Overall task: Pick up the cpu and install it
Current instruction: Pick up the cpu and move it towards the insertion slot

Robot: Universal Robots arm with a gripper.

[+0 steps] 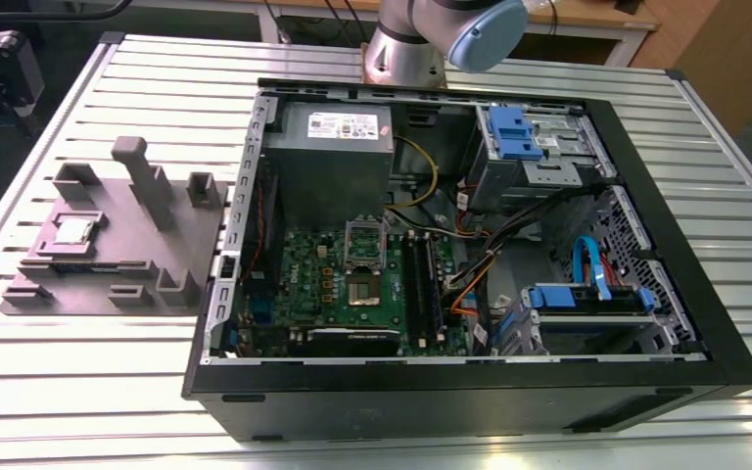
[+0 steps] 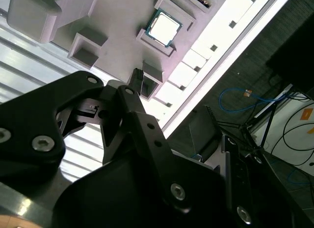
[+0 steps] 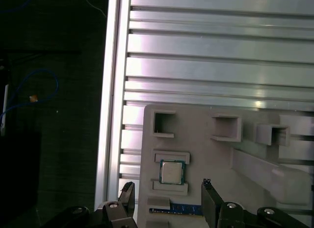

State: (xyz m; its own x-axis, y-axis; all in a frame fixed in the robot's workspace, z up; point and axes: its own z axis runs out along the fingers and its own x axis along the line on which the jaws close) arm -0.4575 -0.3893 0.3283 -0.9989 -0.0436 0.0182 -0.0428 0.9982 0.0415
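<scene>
Hovering with the black metal hand (image 3: pixel 167 183) spread apart and empty above the small square silver-topped cpu (image 3: pixel 172 172), seated flat in a shallow square pocket of the matte grey moulded plastic block (image 3: pixel 206 154) on the ribbed aluminium desk (image 1: pixel 102 372), beside an open black computer case (image 1: pixel 481 397) holding a green motherboard (image 1: pixel 350 279).

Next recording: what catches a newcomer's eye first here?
The open black computer case dominates the slatted metal table, its green motherboard exposed. At the exterior view's left, the cpu sits in a pocket of a grey fixture block. In the first wrist view the open gripper hovers near that cpu, not holding it.
</scene>
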